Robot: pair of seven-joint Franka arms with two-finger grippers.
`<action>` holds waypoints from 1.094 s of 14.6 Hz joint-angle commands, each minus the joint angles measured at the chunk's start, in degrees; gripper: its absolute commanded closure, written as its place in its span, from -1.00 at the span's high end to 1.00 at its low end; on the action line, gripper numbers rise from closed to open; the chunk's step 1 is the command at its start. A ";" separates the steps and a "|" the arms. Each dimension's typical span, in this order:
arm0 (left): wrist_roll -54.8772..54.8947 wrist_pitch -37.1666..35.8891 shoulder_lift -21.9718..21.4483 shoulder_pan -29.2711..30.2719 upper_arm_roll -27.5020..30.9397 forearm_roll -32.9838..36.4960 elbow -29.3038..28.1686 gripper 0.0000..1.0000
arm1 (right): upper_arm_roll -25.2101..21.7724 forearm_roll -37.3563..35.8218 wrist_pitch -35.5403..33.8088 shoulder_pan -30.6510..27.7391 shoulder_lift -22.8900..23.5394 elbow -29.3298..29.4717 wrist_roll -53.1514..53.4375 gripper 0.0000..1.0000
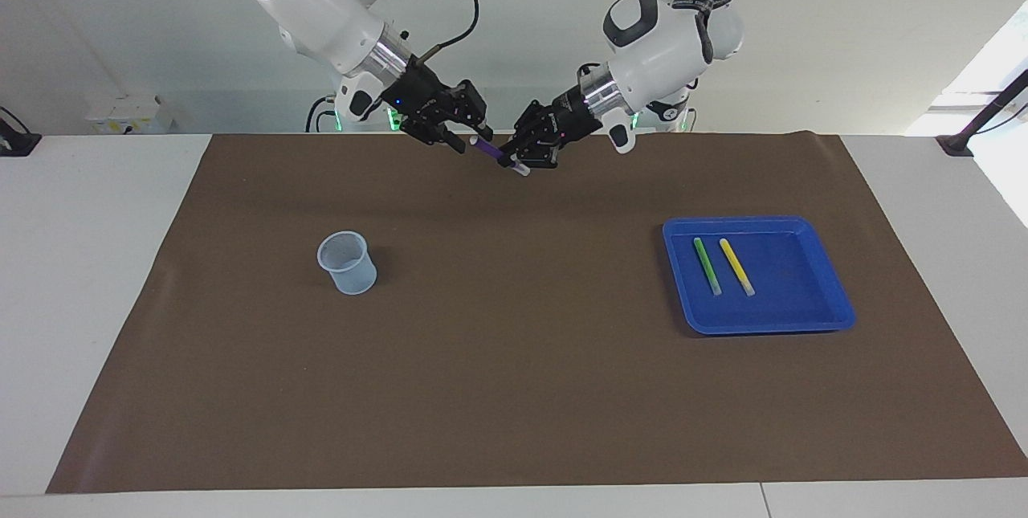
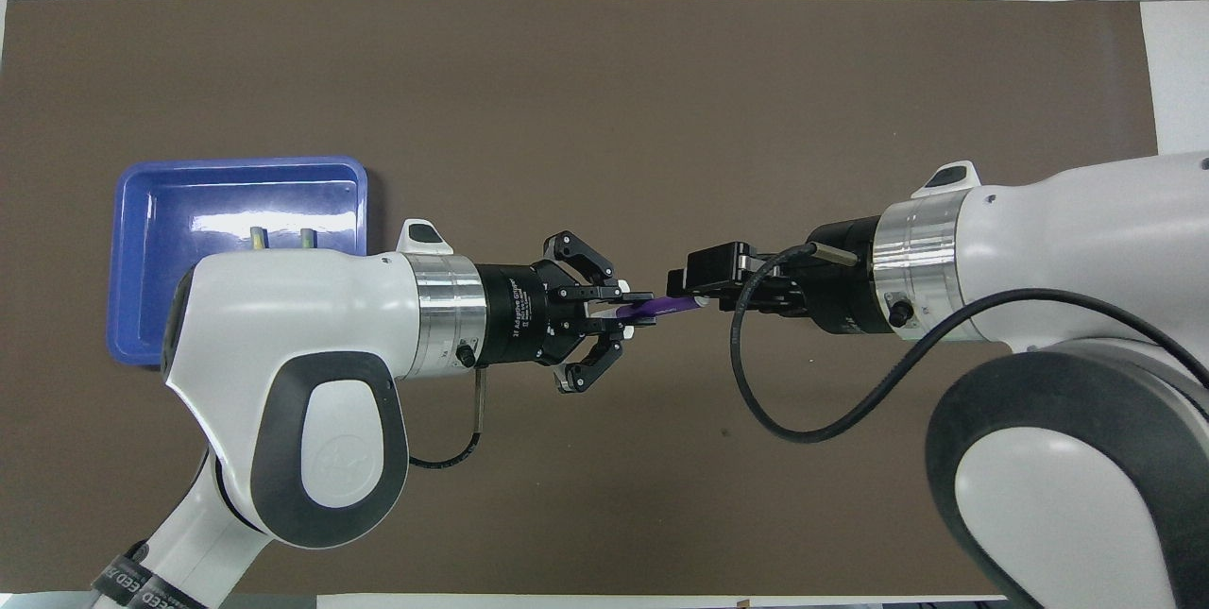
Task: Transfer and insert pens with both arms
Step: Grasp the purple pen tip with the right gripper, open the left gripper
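My left gripper (image 1: 514, 158) (image 2: 628, 311) is shut on the purple pen (image 1: 491, 152) (image 2: 652, 308) and holds it in the air over the middle of the mat. The pen's pale end sticks out below that gripper. My right gripper (image 1: 470, 138) (image 2: 682, 296) faces it, fingers apart around the pen's other end. The green pen (image 1: 707, 265) and the yellow pen (image 1: 736, 267) lie side by side in the blue tray (image 1: 835, 317) (image 2: 142, 212). In the overhead view only their tips (image 2: 257, 238) show past the left arm.
A clear plastic cup (image 1: 347, 263) stands upright on the brown mat (image 1: 514, 357) toward the right arm's end; the right arm hides it in the overhead view. The tray lies toward the left arm's end. White table borders the mat.
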 commanded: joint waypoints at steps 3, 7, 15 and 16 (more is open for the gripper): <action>-0.45 2.21 -1.64 -1.18 0.74 -1.58 -1.78 -1.00 | -0.03 1.01 1.88 0.37 -0.92 -1.46 0.59 -0.09; -0.36 2.39 -1.64 -1.18 0.74 -1.58 -1.78 -1.00 | 0.06 1.01 1.79 0.37 -0.92 -1.46 0.59 -1.00; 0.34 3.43 -2.16 -2.75 0.74 -1.40 -1.43 1.00 | 0.15 1.01 0.92 0.19 -0.74 -1.20 0.07 -1.00; 0.08 5.18 -2.25 -2.93 0.74 -1.40 -1.42 1.00 | 0.06 0.84 0.13 -0.15 -0.57 -0.85 -0.11 -1.00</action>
